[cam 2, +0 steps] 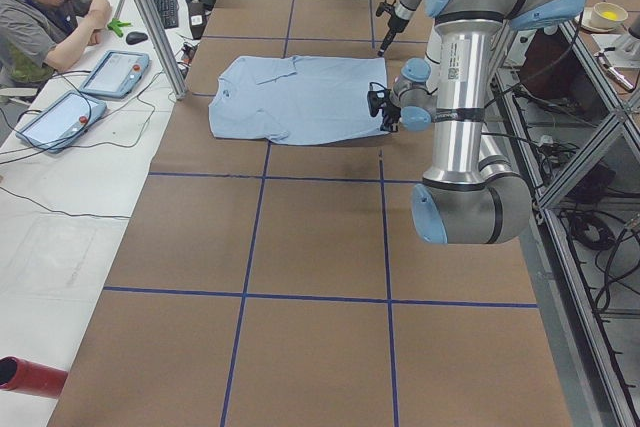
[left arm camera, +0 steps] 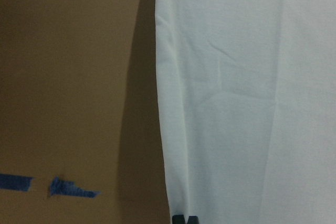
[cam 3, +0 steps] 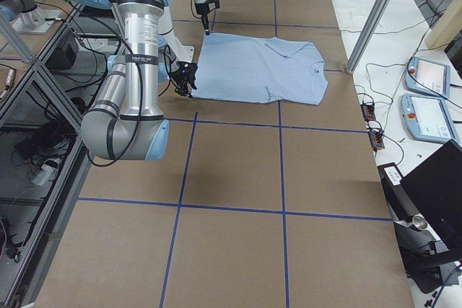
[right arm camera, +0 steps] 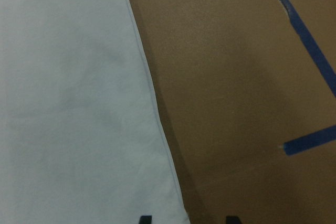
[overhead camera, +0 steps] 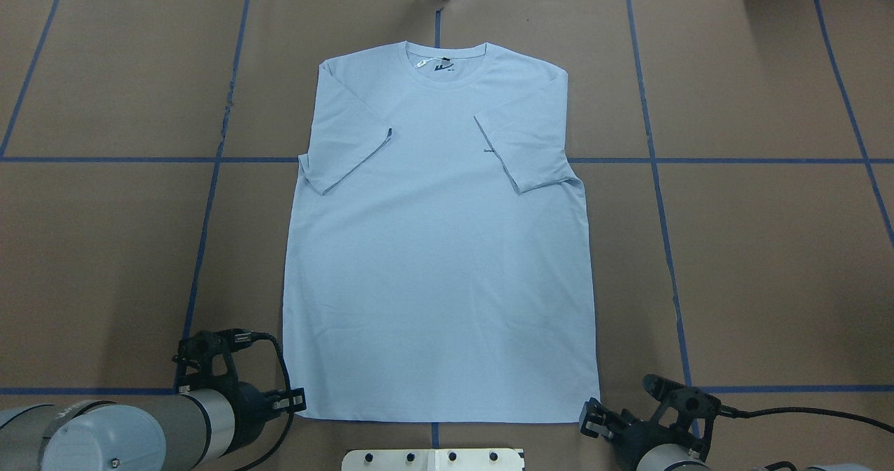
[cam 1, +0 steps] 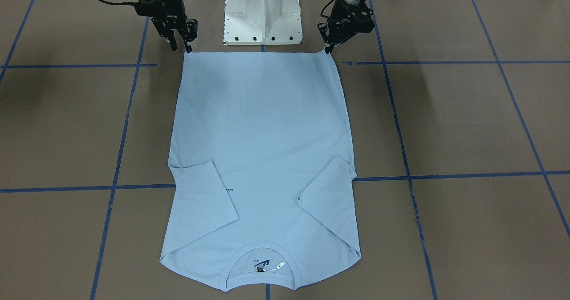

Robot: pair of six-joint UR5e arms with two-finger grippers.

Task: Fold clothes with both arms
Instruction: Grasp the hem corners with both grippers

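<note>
Nearest the robot, one hem corner of the T-shirt point(cam 1: 262, 126) is pinched tight by the left gripper point(cam 1: 330, 48) and peaked up a bit, while the other corner is only straddled by the right gripper point(cam 1: 181, 47), jaws apart. The shirt's laid flat on the brown table point(cam 1: 467, 122), sleeves point(cam 1: 205, 193) folded in, collar point(cam 1: 262, 246) farthest out.

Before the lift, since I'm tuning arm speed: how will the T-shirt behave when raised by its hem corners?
Likely floppy: the T-shirt lies flat with soft creases, and one corner peaks up at the left gripper. Probably light, being thin cloth. Lifted by two corners, the hem between would probably sag, and the folded-in sleeves may flop open.
</note>
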